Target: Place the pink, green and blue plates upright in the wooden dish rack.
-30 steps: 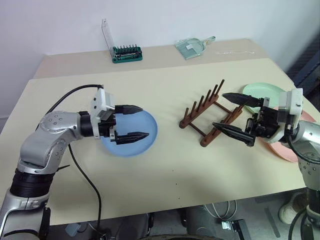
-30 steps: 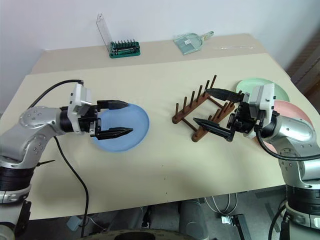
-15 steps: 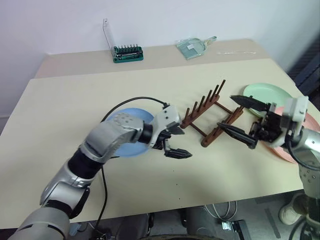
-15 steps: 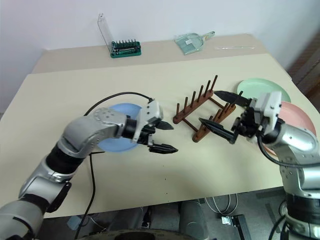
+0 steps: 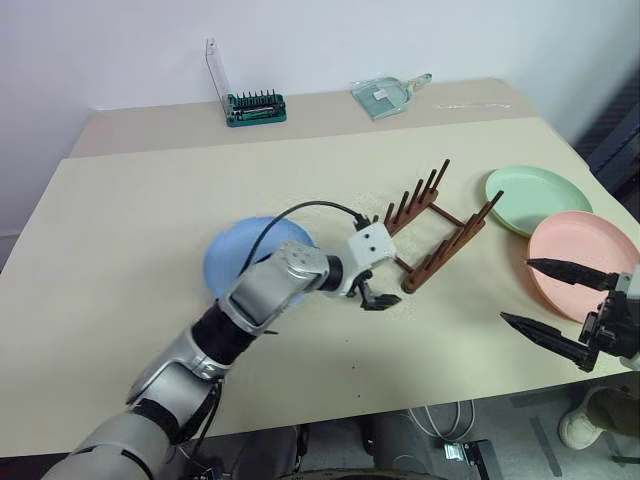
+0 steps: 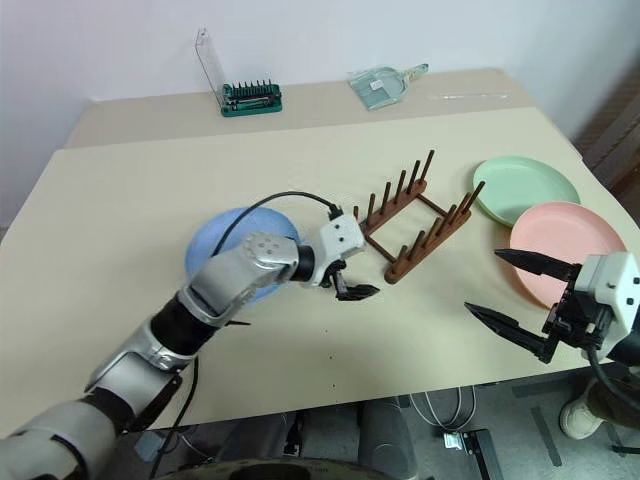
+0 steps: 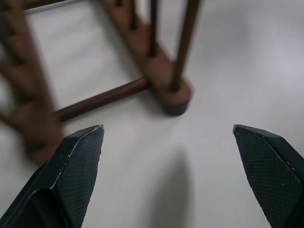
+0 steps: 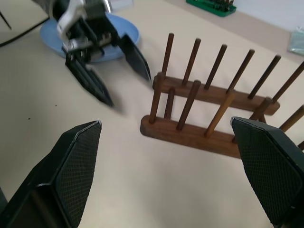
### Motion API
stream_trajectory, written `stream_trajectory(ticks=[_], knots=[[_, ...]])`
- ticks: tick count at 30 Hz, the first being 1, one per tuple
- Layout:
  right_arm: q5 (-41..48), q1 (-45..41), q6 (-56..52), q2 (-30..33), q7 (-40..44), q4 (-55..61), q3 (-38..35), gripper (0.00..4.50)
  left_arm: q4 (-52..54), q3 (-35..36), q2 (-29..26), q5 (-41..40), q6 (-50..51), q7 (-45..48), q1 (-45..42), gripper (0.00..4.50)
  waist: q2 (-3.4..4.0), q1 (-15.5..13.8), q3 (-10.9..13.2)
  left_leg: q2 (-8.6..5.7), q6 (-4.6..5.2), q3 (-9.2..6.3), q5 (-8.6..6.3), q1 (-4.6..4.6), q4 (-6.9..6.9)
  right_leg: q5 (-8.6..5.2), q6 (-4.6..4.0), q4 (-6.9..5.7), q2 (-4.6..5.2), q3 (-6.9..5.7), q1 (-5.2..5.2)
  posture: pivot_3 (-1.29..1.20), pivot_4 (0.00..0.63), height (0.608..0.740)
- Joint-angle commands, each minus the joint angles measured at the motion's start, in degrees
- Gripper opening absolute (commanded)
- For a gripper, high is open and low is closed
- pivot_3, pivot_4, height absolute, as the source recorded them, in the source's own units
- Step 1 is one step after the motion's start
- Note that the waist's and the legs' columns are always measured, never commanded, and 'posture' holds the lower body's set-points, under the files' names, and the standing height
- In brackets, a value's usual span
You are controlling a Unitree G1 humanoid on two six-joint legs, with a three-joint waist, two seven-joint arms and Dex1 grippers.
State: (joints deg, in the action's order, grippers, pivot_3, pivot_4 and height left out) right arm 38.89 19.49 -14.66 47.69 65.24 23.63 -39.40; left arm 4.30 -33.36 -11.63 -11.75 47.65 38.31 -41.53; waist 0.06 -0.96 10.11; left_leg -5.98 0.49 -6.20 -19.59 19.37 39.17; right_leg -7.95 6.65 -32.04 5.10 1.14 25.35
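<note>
Wooden dish rack (image 5: 432, 227) stands empty near the middle of the table (image 5: 140, 220), set at a slant, its two peg rails running parallel with pegs upright. All three plates lie flat on the table, none in the rack. Blue plate (image 5: 232, 255) sits to the robot's left of the rack, partly covered by the left forearm that crosses above it. Green plate (image 5: 535, 198) lies to the right of the rack, near the table's right edge; pink plate (image 5: 580, 260) lies just in front of the green one, closer to the robot, the two rims nearly meeting or slightly overlapping, cannot tell which. Left gripper (image 6: 350, 288) is reached across to the near end of the rack, fingers pointing toward the rack's closest rail end; jaws spread wide, nothing between them. In the left wrist view the rack's rail end and a cross bar sit just past the two fingertips (image 7: 80, 147), apart from them. Right gripper (image 5: 548, 303) hangs at the near right corner of the table, its upper finger over the near rim of the pink plate; jaws spread wide, holding nothing, pointing back toward the rack. The right wrist view sees the rack side-on with the left gripper to the upper left of it. At the far edge of the table: green screwdriver-bit holder (image 5: 255, 106) with its clear lid up, and a clear dustpan-shaped item (image 5: 385, 94) to its right.
</note>
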Motion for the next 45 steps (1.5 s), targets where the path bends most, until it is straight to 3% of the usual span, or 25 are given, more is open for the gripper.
stream_trajectory(ticks=[1, 12, 24, 28, 32, 33, 42, 45], knots=[[2.9, -2.0, 0.0, -0.5, -2.1, 2.7, -2.7, 4.46, -1.6, -1.7, 3.5, 2.5, -0.2, -1.8, -2.1, 4.5, -0.03, 0.0, 0.0, 0.0, 0.0, 0.0, 0.0, 0.01, 0.0, 0.0, 0.0, 0.0, 0.0, 0.0, 0.0, 0.0, 0.15, 0.74], [2.9, -2.2, 0.1, -1.3, -4.1, 4.1, -2.0, 4.46, -6.7, -4.3, 6.9, 8.2, -3.1, -3.5, -1.3, 4.5, -0.03, 0.0, 0.0, 0.01, 0.0, -0.01, 0.0, 0.0, -0.02, -0.03, 0.04, -0.02, 0.0, 0.0, 0.01, 0.0, 0.15, 0.74], [2.5, -2.9, 0.6, -1.5, -5.6, 4.7, -1.5, 4.46, -14.8, -2.3, 13.4, 10.7, -6.7, -6.8, -1.1, 4.5, -0.14, 0.0, 0.1, 0.0, 0.0, -0.01, 0.0, 0.0, -0.02, -0.03, 0.04, -0.01, 0.0, 0.0, 0.01, 0.0, 0.15, 0.74], [2.4, -2.6, 0.6, -1.5, -5.6, 4.8, -1.7, 4.5, -16.0, 0.3, 15.0, 10.5, -6.5, -8.7, -0.8, 3.24, -0.14, 0.0, 0.1, 0.0, 0.0, -0.01, 0.0, 0.0, -0.02, -0.03, 0.05, -0.01, 0.0, 0.0, 0.0, 0.0, 0.15, 0.74], [2.5, -2.6, 0.6, -1.6, -5.8, 5.0, -1.7, 4.5, -17.1, 1.2, 15.6, 11.1, -6.8, -9.6, -1.1, 1.05, -0.14, -0.1, 0.1, 0.0, 0.0, -0.01, 0.0, 0.0, -0.02, -0.03, 0.05, -0.01, 0.0, 0.0, 0.01, 0.0, 0.15, 0.74], [2.5, -2.6, 0.5, -1.6, -5.8, 5.0, -1.7, 4.5, -16.9, 1.2, 15.7, 11.3, -6.6, -9.7, -1.0, 0.79, -0.14, -0.1, 0.1, 0.0, 0.0, -0.01, 0.0, -0.01, -0.01, -0.03, 0.05, -0.02, 0.01, 0.0, -0.01, 0.0, 0.15, 0.74], [2.4, -3.2, 0.4, -1.5, -6.0, 4.8, -1.2, 4.5, -17.8, 5.0, 14.7, 11.9, -6.5, -11.3, -1.8, 0.77, -0.14, 0.0, 0.1, -0.01, 0.0, -0.01, 0.0, -0.01, -0.02, -0.03, 0.05, -0.02, 0.01, -0.01, 0.0, 0.0, 0.15, 0.74], [2.5, -3.3, 0.4, -1.6, -6.0, 4.8, -1.2, 4.5, -19.0, 10.0, 12.7, 10.4, -8.0, -10.9, -4.0, 0.77, -0.13, 0.1, 0.1, 0.0, 0.0, -0.01, 0.0, -0.01, -0.02, -0.03, 0.05, -0.04, 0.0, -0.01, 0.01, 0.0, 0.15, 0.74]])
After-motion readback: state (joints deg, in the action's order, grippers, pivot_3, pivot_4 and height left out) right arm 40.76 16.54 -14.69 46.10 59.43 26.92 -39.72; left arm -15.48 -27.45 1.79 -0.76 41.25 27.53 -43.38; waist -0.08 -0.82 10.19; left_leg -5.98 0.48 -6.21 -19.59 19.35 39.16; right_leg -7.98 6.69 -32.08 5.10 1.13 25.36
